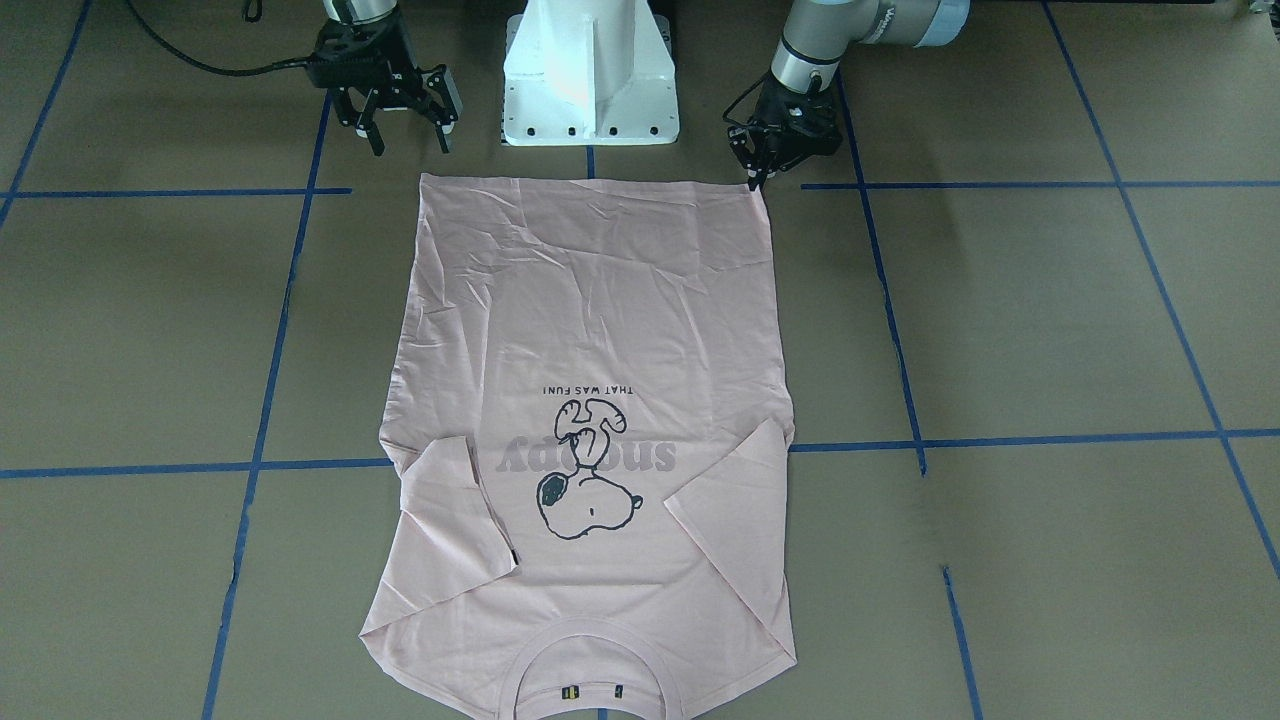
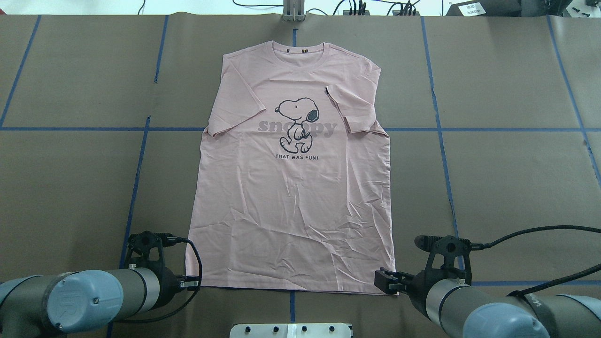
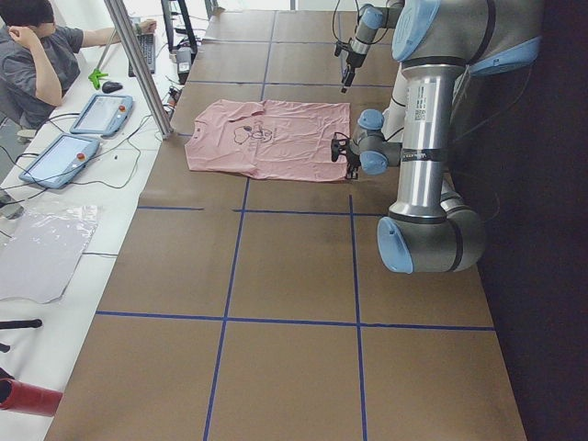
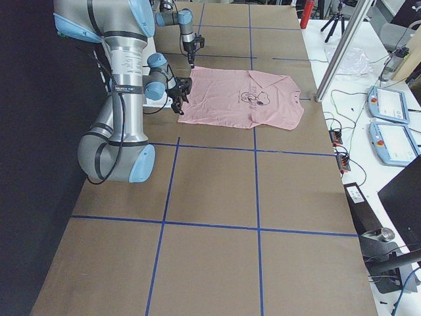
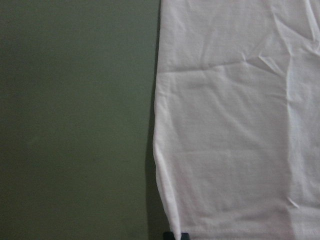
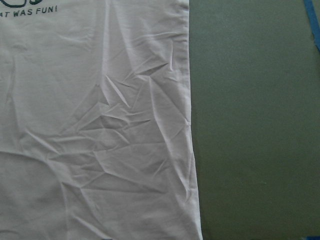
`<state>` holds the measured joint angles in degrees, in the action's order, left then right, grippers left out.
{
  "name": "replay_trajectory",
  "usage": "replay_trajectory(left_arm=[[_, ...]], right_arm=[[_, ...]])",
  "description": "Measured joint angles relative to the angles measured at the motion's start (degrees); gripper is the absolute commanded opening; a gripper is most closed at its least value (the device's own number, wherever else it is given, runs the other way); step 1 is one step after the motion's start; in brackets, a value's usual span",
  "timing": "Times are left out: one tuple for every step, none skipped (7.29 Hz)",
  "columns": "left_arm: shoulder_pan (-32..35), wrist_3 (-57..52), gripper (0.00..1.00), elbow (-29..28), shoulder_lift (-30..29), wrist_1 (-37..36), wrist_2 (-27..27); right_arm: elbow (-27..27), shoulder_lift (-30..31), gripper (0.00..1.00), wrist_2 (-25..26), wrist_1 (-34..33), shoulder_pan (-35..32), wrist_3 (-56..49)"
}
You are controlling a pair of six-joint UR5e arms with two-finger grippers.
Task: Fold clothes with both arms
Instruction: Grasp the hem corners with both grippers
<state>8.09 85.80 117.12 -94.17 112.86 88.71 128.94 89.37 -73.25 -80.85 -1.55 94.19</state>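
Brown tabletop [image 1: 1050, 320], gridded with blue tape [image 1: 1000, 441], bears the pink T-shirt [image 1: 600, 300].

The bottom edge of the front-facing view cuts through the collar [image 1: 592, 650] of the T-shirt [image 1: 590, 300], and the collar labels [image 1: 592, 691] are too small to read. The top edge crops the left arm [image 1: 860, 25] and the right arm [image 1: 360, 12]. At upper right, the left pincer [image 1: 758, 172] holds the hem. The left wrist view catches only a dark sliver of it at bottom centre. The right wrist view crops the lettering [image 6: 27, 11] at upper left.
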Motion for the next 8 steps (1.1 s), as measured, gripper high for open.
replay_trajectory(left_arm=[[0.0,-0.01,0.0,0.05,-0.1,0.0,0.1],[0.0,-0.02,0.0,0.12,-0.2,0.0,0.2],[0.0,-0.02,0.0,0.17,-0.28,-0.01,0.27],[0.0,-0.02,0.0,0.23,-0.32,-0.01,0.32],[0.0,-0.02,0.0,0.27,-0.38,0.01,0.39],[0.0,-0.02,0.0,0.28,-0.43,0.05,0.45],[0.0,-0.02,0.0,0.3,-0.46,0.07,0.48],[0.0,-0.02,0.0,0.3,-0.48,0.08,0.49]], right_arm=[[-1.77,-0.22,0.69,1.22,0.09,0.8,1.84],[-2.97,-0.41,0.69,1.74,0.16,1.33,3.09],[-4.09,-0.79,0.69,1.97,0.22,1.72,3.73],[-5.16,-1.44,0.66,2.45,0.24,2.02,4.01],[-6.42,-2.27,0.61,3.29,0.25,2.26,4.1],[-7.42,-3.05,0.58,3.77,0.25,2.39,4.29],[-7.95,-3.49,0.56,3.99,0.25,2.46,4.61],[-8.21,-3.69,0.56,4.07,0.25,2.52,4.86]])
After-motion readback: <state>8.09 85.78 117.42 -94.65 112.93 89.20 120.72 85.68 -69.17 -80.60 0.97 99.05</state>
